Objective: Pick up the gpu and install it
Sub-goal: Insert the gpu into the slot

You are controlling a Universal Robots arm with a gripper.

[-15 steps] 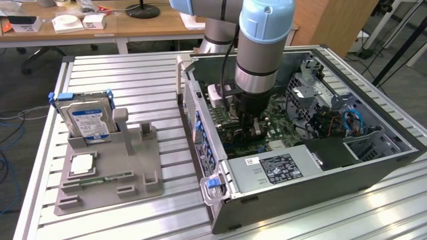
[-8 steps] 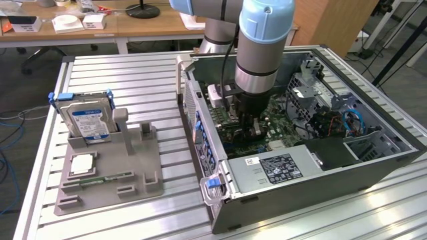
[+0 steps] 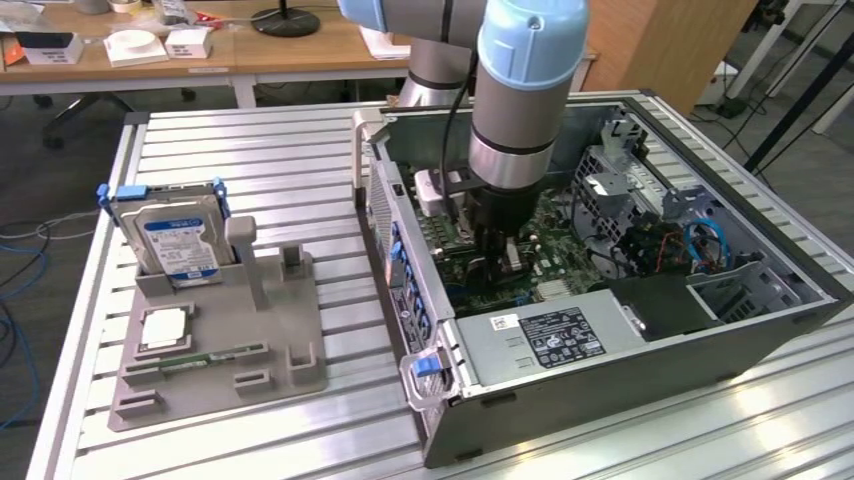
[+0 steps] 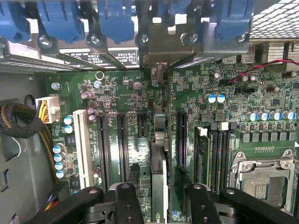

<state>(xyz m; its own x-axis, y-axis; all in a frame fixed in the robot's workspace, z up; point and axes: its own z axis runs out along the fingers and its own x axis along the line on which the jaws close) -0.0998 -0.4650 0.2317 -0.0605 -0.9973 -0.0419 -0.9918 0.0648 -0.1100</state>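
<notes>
We've got the gripper [image 4: 159, 205] down inside the open PC case [image 3: 641, 340], part open around the gpu [image 4: 158, 154], which we see edge-on in the wrist view as a thin slat standing upright between the two black fingers [image 4: 126, 205]. So the pick-up is done, and the card sits in line with the expansion slots [image 4: 121, 149] on the motherboard [image 4: 224, 93], its metal bracket end reaching the rear slot openings under the blue latches [image 4: 112, 18]. Can't tell from these shots whether it's fully seated or just resting on the slot, so we'd call the install underway, not finished.

The exterior view gives us the bigger picture: the arm [image 3: 527, 100] plunging into the case, and on the worktop [image 3: 267, 140] a gray parts holder [image 3: 220, 340] with the hard drive [image 3: 176, 240] upright and a memory stick [image 3: 200, 357] lying flat. The wrist view is what shows the slot alignment up close.
</notes>
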